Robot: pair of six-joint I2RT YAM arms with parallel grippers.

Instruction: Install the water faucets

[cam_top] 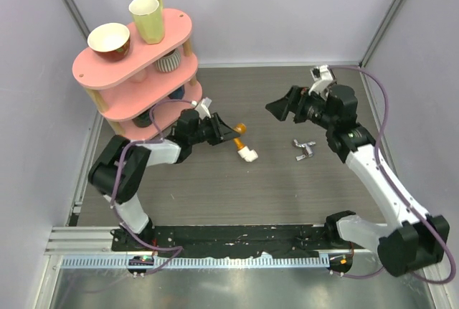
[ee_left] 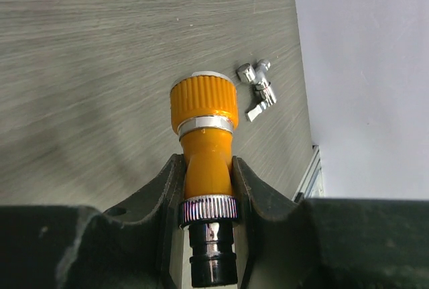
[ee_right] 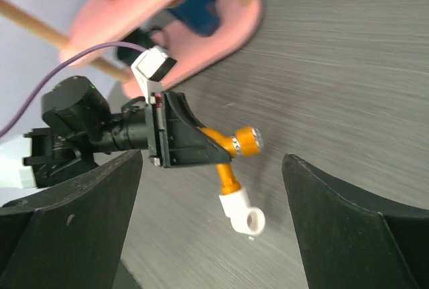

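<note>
My left gripper (cam_top: 231, 134) is shut on the orange tap (cam_top: 240, 137), gripping its orange body just above the ribbed silvery ring (ee_left: 208, 207). In the left wrist view the tap's orange knurled cap (ee_left: 204, 101) points away from me. The white pipe fitting (cam_top: 248, 153) hangs joined to the tap's lower orange branch, close to the table; the right wrist view shows it (ee_right: 241, 214) below the tap (ee_right: 231, 147). My right gripper (cam_top: 281, 107) is open and empty, held above the table to the right of the tap, facing it.
A small silver metal tap piece (cam_top: 304, 149) lies on the table right of centre, also in the left wrist view (ee_left: 257, 90). A pink three-tier shelf (cam_top: 136, 72) with cups and bowls stands at the back left, close behind my left arm.
</note>
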